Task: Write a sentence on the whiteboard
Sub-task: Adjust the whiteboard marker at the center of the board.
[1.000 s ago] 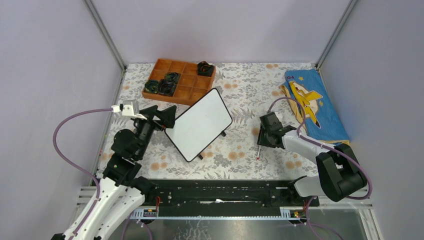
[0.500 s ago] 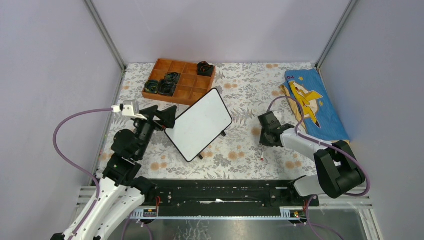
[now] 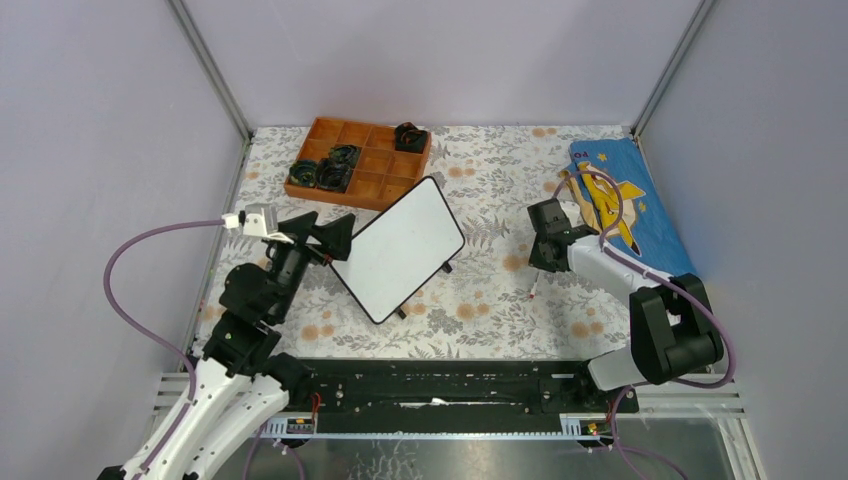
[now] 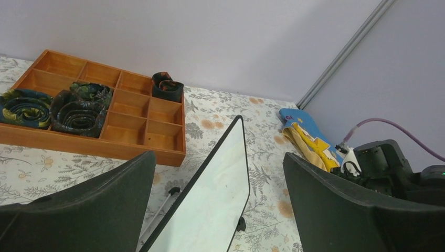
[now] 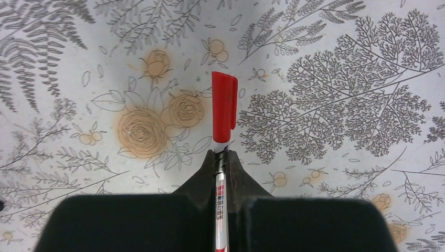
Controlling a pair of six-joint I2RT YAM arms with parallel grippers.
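Red-capped slim marker (image 5: 224, 107) in matte-black right gripper (image 5: 221, 160)

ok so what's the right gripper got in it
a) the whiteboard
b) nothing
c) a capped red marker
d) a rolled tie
C: in the right wrist view the right gripper is shut on the marker, whose red cap sticks out past the fingertips.

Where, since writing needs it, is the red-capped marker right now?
In the right-wrist view the marker is pinched in the right hand, capped, over the floral tablecloth right of the whiteboard.
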